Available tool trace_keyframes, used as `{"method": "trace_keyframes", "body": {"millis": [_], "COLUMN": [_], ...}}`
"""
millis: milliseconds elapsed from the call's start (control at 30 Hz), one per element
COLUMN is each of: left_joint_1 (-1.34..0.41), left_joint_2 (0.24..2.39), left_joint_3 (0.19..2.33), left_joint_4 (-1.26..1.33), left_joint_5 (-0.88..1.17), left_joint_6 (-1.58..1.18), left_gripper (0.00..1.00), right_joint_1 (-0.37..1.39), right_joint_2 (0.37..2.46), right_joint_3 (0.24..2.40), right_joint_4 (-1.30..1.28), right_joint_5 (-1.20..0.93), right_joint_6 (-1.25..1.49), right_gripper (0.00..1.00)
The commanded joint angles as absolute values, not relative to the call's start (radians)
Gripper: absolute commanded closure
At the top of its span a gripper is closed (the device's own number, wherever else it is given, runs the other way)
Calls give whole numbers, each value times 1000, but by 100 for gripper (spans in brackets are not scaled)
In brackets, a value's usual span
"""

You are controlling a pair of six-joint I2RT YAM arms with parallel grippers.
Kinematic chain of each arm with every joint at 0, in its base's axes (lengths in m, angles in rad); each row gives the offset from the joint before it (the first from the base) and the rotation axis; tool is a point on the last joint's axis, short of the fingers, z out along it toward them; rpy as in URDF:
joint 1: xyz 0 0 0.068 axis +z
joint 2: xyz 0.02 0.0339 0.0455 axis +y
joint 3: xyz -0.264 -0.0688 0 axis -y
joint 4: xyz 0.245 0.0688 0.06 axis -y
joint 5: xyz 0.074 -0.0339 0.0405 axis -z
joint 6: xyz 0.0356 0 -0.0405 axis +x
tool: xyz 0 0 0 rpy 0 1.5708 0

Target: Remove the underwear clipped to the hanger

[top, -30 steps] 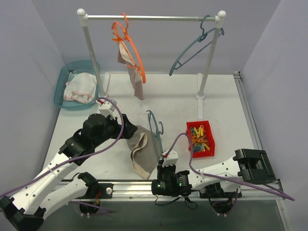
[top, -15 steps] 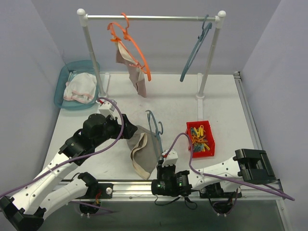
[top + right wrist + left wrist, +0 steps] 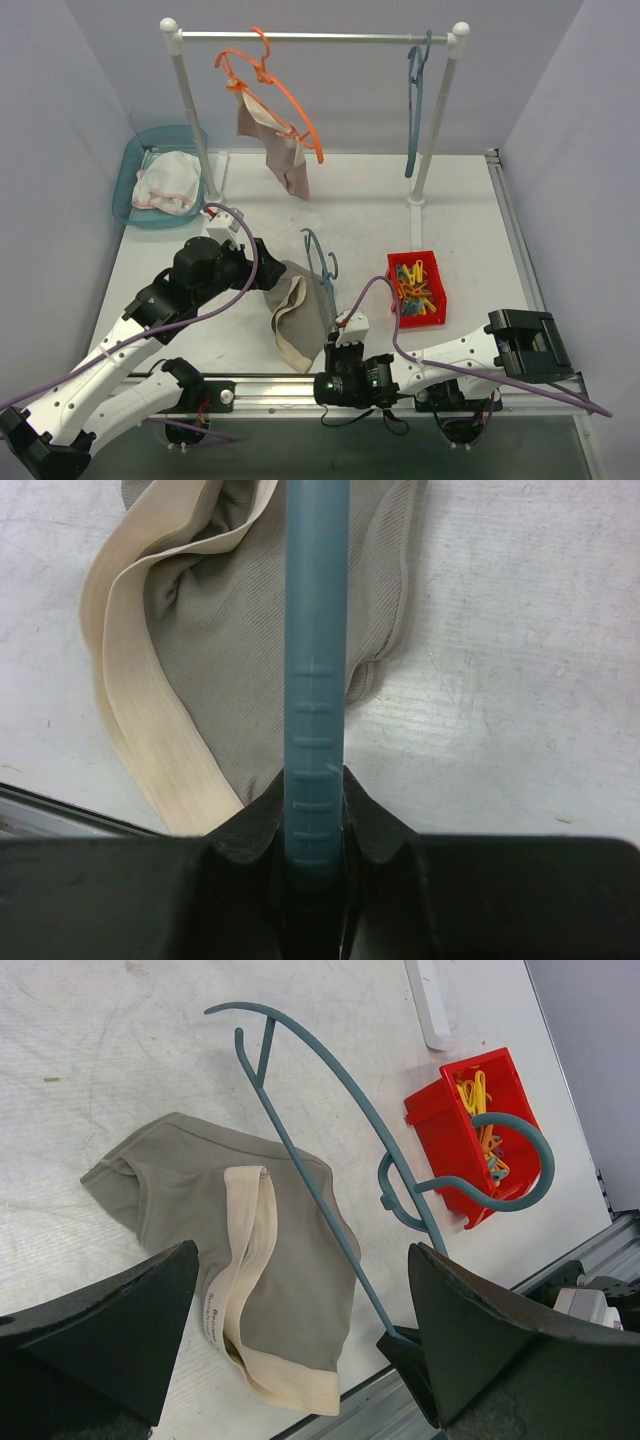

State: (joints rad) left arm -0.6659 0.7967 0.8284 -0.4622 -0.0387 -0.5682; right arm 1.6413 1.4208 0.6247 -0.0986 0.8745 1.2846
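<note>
Taupe briefs [image 3: 250, 1250] were seen crumpled on the table [image 3: 100, 1060] with the bar of the blue-grey hanger [image 3: 330, 1160] crossing them (no clip could be made out); that hanger was pinched by the right gripper [image 3: 315, 810], and the left gripper [image 3: 300, 1335] was held over the cloth, fingers spread wide. It was judged that neither the bar nor the cloth could be caught if those fingers were closed there. Three briefs were counted, with a white pair [image 3: 168, 185] in the basin [image 3: 130, 160] and a dusty pink pair [image 3: 280, 150] on the orange hanger [image 3: 300, 120], besides three hangers and one red bin [image 3: 445, 1135].
</note>
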Motion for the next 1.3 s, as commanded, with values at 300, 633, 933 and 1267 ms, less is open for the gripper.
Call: {"method": "trace_keyframes", "body": {"millis": [300, 633, 933, 1267], "left_joint_1": [-670, -669, -667, -669], "left_joint_2": [792, 785, 752, 727], "left_joint_3": [834, 795, 790, 762], "left_joint_4": [-434, -390, -419, -402], "left_joint_5": [-14, -5, -34, -29], "left_joint_6": [-581, -597, -589, -589], "left_gripper": [6, 6, 6, 6], "right_joint_1": [1634, 1635, 1531, 1186], "right_joint_2": [1402, 1292, 1088, 1068], "right_joint_3": [641, 620, 722, 1029], "right_joint_4": [-101, -106, -440, -391], "right_joint_5": [934, 927, 973, 948], "right_joint_6": [1281, 1238, 1168, 521], "right_gripper": [100, 100, 100, 100]}}
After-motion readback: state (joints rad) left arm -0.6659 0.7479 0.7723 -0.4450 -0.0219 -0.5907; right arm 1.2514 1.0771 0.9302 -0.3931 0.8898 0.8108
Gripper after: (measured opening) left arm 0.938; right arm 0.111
